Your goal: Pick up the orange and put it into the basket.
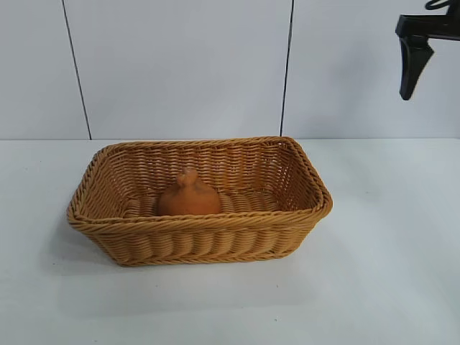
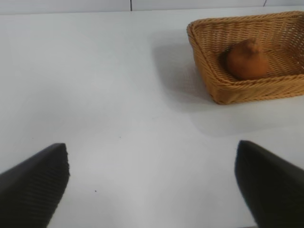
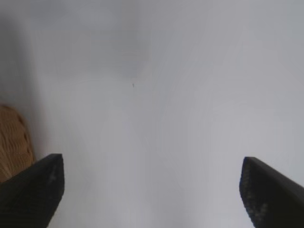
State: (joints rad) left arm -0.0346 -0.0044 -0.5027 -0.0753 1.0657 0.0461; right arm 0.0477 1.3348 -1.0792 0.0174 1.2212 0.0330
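With the orange (image 1: 188, 195) resting inside the basket (image 1: 200, 237), I judge placement done; right gripper (image 3: 152, 190) off to the right, jaws apart, empty.

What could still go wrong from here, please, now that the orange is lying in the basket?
Little looks risky. The orange sits low inside the basket, near the front wall, so it seems unlikely to roll out. The right end effector hangs open and empty, high at the upper right; swinging low, it might clip the braided rim. The left end effector, open, sits off to the side over bare table.
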